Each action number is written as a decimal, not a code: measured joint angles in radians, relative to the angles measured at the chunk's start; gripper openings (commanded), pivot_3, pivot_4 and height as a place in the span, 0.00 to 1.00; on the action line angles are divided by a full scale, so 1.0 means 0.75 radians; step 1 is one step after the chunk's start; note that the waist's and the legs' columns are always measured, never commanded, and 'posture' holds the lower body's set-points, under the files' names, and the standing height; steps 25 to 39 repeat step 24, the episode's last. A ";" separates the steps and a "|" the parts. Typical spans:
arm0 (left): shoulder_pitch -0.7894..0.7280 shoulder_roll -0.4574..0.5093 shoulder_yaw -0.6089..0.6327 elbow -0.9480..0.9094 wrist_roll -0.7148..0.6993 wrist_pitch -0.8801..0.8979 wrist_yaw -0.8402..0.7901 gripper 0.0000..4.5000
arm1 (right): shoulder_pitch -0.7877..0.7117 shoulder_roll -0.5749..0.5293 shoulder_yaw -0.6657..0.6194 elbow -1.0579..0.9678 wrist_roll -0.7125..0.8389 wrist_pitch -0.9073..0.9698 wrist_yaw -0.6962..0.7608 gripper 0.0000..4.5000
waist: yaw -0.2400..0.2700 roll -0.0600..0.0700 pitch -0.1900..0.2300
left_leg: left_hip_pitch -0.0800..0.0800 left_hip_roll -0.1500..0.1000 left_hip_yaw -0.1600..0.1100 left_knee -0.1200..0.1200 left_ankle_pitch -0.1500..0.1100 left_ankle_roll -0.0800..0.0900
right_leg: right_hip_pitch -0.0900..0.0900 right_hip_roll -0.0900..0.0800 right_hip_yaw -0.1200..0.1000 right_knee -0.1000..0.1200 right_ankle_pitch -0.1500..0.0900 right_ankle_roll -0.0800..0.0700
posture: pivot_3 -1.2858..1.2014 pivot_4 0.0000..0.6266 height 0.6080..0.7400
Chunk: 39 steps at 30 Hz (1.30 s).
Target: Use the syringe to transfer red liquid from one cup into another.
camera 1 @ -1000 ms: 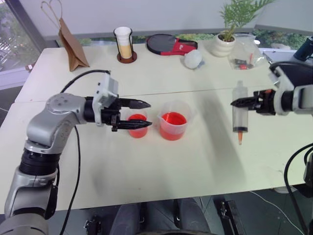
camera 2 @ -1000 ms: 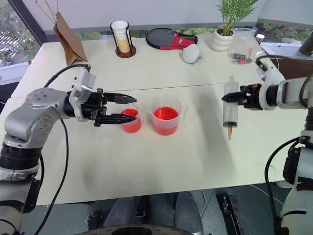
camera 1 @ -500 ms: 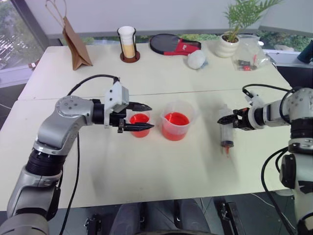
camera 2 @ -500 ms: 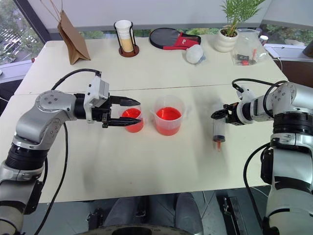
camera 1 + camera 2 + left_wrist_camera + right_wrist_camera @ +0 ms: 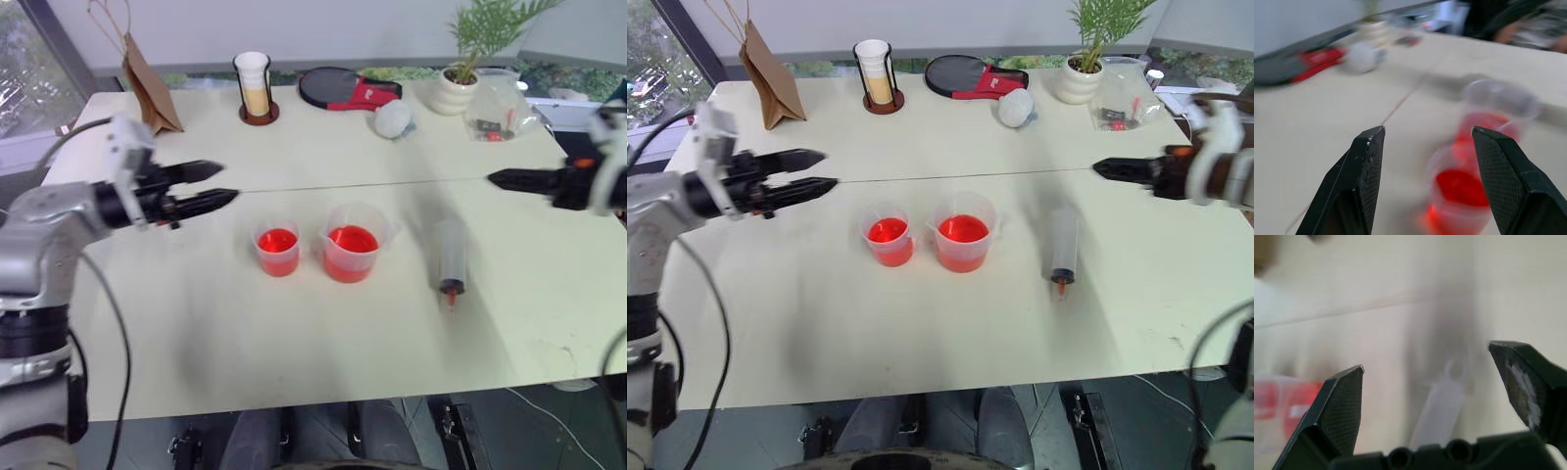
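Observation:
The syringe (image 5: 450, 259) lies flat on the table right of the cups, its orange tip toward the front edge, with nothing holding it. The larger spouted cup (image 5: 351, 245) and the smaller cup (image 5: 277, 250) stand side by side mid-table, both holding red liquid (image 5: 350, 239). My left gripper (image 5: 227, 182) hovers open and empty, well left of the smaller cup. My right gripper (image 5: 490, 178) is open and empty, up and to the right of the syringe. The right wrist view shows the syringe (image 5: 1442, 401) beyond the spread fingers (image 5: 1344, 396).
Along the table's far edge stand a brown paper bag (image 5: 147, 83), a white cup in a black stand (image 5: 253, 88), a black and red paddle (image 5: 343, 90), a white ball (image 5: 392, 117), a potted plant (image 5: 456, 83) and a clear plastic bag (image 5: 495, 108).
My right gripper set the syringe down, opened and drew away up and to the right. My left gripper pulled back to the left, away from the smaller cup.

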 measured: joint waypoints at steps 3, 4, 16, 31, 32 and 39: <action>0.196 0.009 0.041 0.006 0.001 0.006 0.000 0.64 | 0.243 0.010 -0.095 -0.023 -0.017 -0.165 0.079 0.99 | 0.001 0.000 0.000 | 0.001 0.000 0.003 0.002 0.000 -0.001 | 0.001 -0.002 0.001 0.000 0.000 0.000 | 0.52 0.24 1.00; 0.279 0.014 0.063 0.009 0.005 0.005 0.002 0.64 | 0.348 0.020 -0.120 -0.032 -0.040 -0.236 0.090 0.99 | 0.001 0.000 0.000 | 0.003 0.000 0.004 0.003 0.000 -0.001 | 0.001 -0.003 0.002 -0.001 0.000 0.000 | 0.52 0.24 1.00; 0.467 -0.082 0.105 0.002 -0.018 0.011 0.111 0.64 | 0.584 0.197 -0.164 -0.031 -0.149 -0.579 0.005 0.99 | 0.003 0.001 0.000 | 0.018 -0.001 0.003 -0.001 -0.001 -0.004 | 0.013 -0.016 0.002 -0.002 -0.002 -0.005 | 0.52 0.24 1.00; 0.494 -0.083 0.108 -0.049 -0.053 0.028 0.160 0.64 | 0.592 0.271 -0.168 -0.031 -0.150 -0.604 -0.033 0.99 | 0.002 0.001 0.000 | 0.017 -0.002 0.004 -0.003 -0.002 -0.006 | 0.013 -0.018 0.001 -0.005 -0.002 -0.006 | 0.52 0.24 1.00; 0.494 -0.083 0.108 -0.049 -0.053 0.028 0.160 0.64 | 0.592 0.271 -0.168 -0.031 -0.150 -0.604 -0.033 0.99 | 0.002 0.001 0.000 | 0.017 -0.002 0.004 -0.003 -0.002 -0.006 | 0.013 -0.018 0.001 -0.005 -0.002 -0.006 | 0.52 0.24 1.00; 0.494 -0.083 0.108 -0.049 -0.053 0.028 0.160 0.64 | 0.592 0.271 -0.168 -0.031 -0.150 -0.604 -0.033 0.99 | 0.002 0.001 0.000 | 0.017 -0.002 0.004 -0.003 -0.002 -0.006 | 0.013 -0.018 0.001 -0.005 -0.002 -0.006 | 0.52 0.24 1.00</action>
